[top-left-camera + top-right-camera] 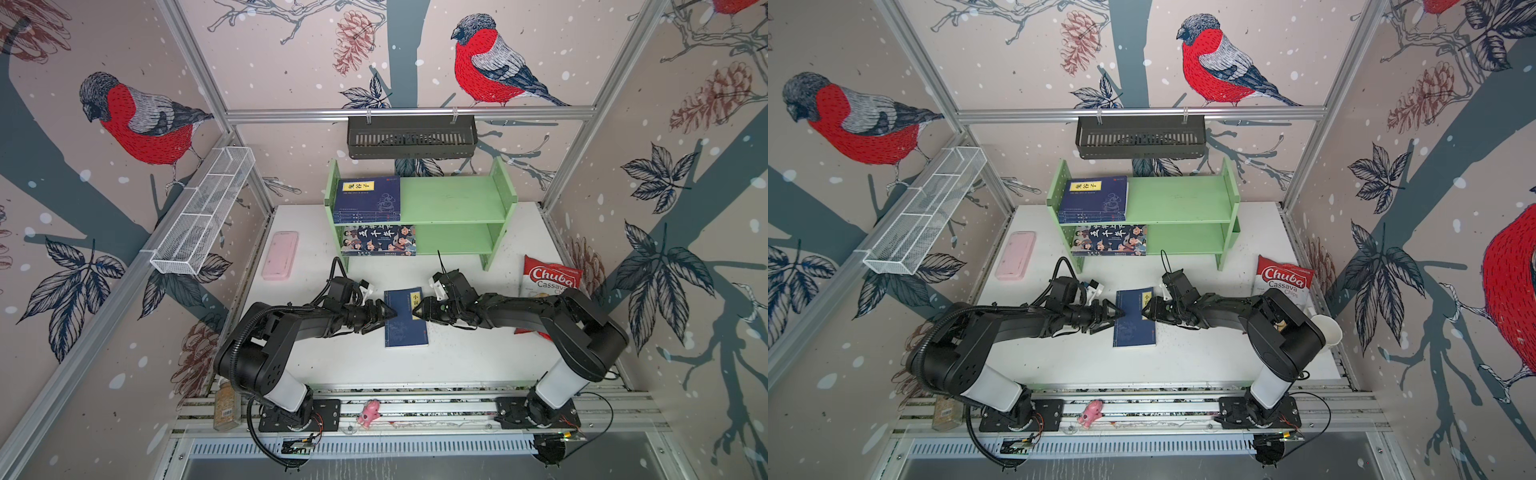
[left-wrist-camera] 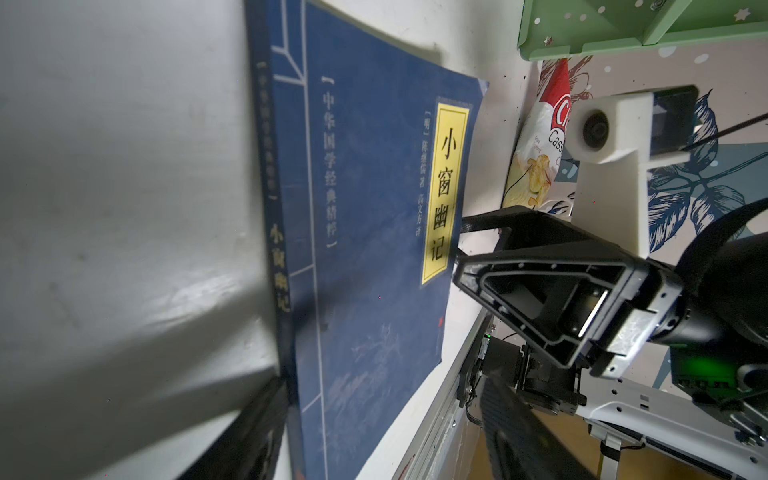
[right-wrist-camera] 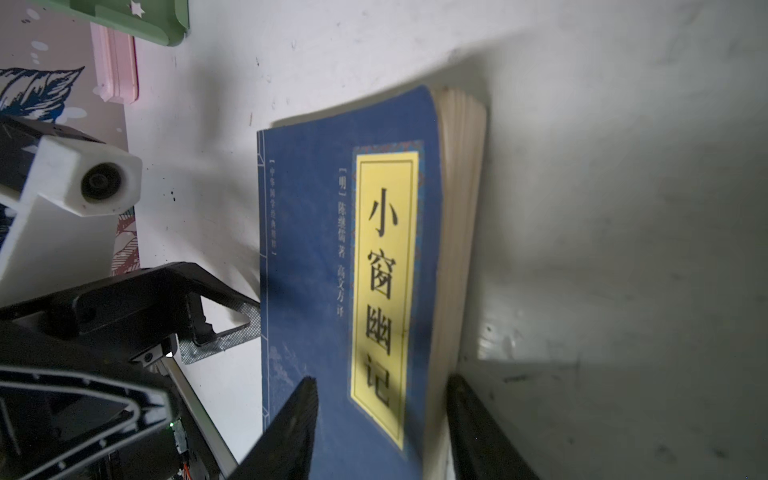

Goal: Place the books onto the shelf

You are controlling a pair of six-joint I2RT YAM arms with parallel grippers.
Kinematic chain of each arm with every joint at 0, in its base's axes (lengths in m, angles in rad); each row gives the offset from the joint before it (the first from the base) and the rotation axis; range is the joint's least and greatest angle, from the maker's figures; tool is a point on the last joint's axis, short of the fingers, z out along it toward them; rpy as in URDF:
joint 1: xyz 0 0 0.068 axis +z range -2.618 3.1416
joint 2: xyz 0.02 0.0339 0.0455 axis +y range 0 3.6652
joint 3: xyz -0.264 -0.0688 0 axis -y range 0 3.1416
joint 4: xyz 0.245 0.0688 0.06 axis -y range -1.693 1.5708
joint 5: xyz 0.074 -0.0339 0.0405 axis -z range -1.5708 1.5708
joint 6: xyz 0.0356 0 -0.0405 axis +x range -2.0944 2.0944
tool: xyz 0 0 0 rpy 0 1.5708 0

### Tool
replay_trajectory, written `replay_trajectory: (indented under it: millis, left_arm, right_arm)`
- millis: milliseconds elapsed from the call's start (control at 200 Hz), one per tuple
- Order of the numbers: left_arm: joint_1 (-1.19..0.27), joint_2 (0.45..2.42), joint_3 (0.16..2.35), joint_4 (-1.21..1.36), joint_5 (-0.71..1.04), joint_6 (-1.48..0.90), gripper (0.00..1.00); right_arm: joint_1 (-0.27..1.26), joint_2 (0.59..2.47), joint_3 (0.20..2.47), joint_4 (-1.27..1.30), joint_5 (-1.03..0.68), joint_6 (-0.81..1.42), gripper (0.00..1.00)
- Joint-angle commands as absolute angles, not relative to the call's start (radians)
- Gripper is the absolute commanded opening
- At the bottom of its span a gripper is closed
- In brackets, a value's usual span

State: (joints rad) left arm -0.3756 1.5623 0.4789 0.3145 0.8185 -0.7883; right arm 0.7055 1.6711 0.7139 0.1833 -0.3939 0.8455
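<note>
One navy book with a yellow title label lies flat on the white table; both wrist views show it. My left gripper is open, with its jaws one above the other astride the book's spine edge. My right gripper is open astride the opposite page edge: one finger over the cover, one by the table. The green shelf stands behind. A stack of navy books lies on its top tier and the colourful book on its lower tier.
A pink case lies left of the shelf and a Chuba chips bag to its right. A black slotted basket hangs on the back rail and a white wire tray on the left wall. A white cup stands behind my right arm.
</note>
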Motion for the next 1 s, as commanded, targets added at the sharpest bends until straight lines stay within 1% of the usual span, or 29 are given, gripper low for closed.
replay_trajectory:
  millis: [0, 225, 395, 640, 781, 816, 831, 996]
  left_arm:
    - [-0.381, 1.557, 0.474, 0.309, 0.805, -0.804, 0.75]
    - [-0.381, 1.529, 0.499, 0.365, 0.865, -0.856, 0.74]
    - [-0.379, 1.52, 0.492, 0.324, 0.821, -0.846, 0.74]
    - [-0.379, 1.507, 0.472, 0.323, 0.792, -0.848, 0.75]
    - [-0.376, 1.489, 0.461, 0.317, 0.776, -0.844, 0.75]
    - [-0.375, 1.481, 0.455, 0.32, 0.772, -0.846, 0.75]
    - [-0.374, 1.479, 0.452, 0.322, 0.771, -0.846, 0.75]
    - [-0.36, 1.455, 0.444, 0.309, 0.76, -0.831, 0.75]
  right_arm:
    - [0.712, 1.68, 0.701, 0.183, -0.412, 0.877, 0.52]
    - [0.71, 1.661, 0.674, 0.221, -0.443, 0.892, 0.52]
    - [0.708, 1.632, 0.649, 0.265, -0.485, 0.903, 0.47]
    - [0.701, 1.64, 0.631, 0.295, -0.502, 0.909, 0.32]
    - [0.695, 1.641, 0.615, 0.321, -0.506, 0.913, 0.14]
    - [0.692, 1.64, 0.611, 0.329, -0.507, 0.914, 0.05]
    - [0.69, 1.638, 0.608, 0.332, -0.51, 0.915, 0.04]
    - [0.672, 1.608, 0.577, 0.376, -0.54, 0.927, 0.02]
